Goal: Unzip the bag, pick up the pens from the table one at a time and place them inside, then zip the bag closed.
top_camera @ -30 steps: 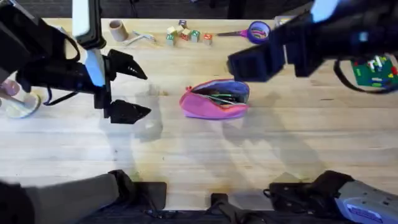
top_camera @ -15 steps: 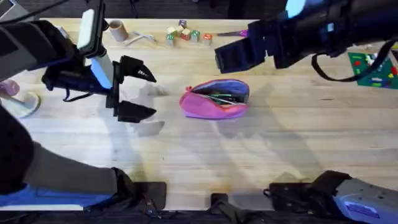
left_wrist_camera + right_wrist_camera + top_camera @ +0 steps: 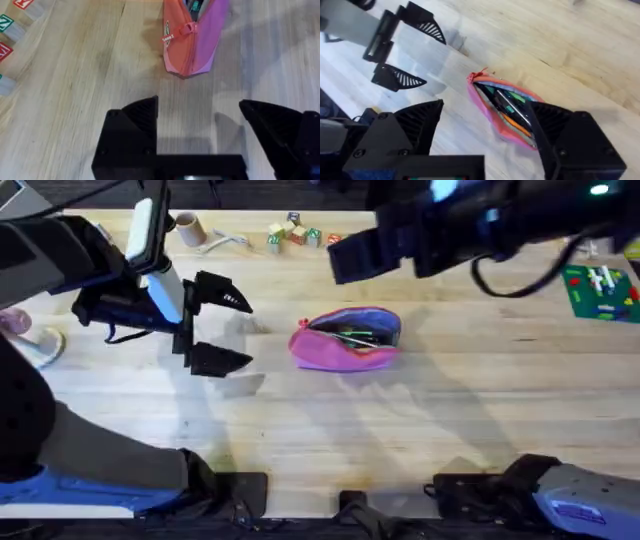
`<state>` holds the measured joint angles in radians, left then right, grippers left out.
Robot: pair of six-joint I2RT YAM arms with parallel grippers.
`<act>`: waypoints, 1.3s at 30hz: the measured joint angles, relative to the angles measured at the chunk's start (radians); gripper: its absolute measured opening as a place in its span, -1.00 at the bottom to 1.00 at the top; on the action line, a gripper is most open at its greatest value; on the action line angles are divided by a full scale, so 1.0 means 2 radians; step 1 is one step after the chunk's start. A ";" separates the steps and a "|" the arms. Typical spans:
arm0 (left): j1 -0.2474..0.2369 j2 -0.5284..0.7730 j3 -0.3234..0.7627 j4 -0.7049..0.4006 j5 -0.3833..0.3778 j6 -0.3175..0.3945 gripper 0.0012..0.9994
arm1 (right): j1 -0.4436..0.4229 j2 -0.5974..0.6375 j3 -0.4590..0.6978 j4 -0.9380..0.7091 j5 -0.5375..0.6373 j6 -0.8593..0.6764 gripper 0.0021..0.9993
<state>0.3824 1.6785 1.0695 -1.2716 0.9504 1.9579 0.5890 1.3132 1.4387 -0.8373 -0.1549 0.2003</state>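
Note:
The pink bag (image 3: 346, 340) lies mid-table with its zipper open and its mouth gaping. Several pens (image 3: 352, 334) show inside it, among them an orange one (image 3: 516, 123). My left gripper (image 3: 247, 332) hovers open to the bag's left, its black fingers pointing at the bag's zipper end (image 3: 187, 29) with bare table between. The left wrist view has the bag (image 3: 196, 45) just ahead of the open left gripper (image 3: 197, 107). My right gripper (image 3: 485, 107) hangs open behind the bag (image 3: 507, 110); the right arm (image 3: 420, 235) shows large and dark over the table's back.
Letter blocks (image 3: 296, 234) and a cardboard roll (image 3: 187, 225) sit along the back edge. A green board (image 3: 598, 288) lies at the far right and a clear cup (image 3: 30, 345) at the far left. Bare wood stretches in front of the bag.
The right arm has swung leftward across the back of the table, covering the purple scissors. The left gripper shifted slightly right toward the bag, then held still.

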 joint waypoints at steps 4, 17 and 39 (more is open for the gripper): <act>0.000 0.000 0.000 0.000 0.000 0.000 0.99 | 0.028 0.024 0.000 0.017 0.024 0.008 1.00; 0.000 0.000 0.000 0.000 0.000 0.000 0.99 | 0.141 0.107 0.000 0.070 0.168 0.056 1.00; 0.000 0.000 0.000 0.000 0.000 0.000 0.99 | 0.141 0.213 0.000 0.116 0.199 0.106 1.00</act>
<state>0.3824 1.6787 1.0695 -1.2716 0.9504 1.9579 0.8703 1.7386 1.4387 -0.6046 0.2432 0.4122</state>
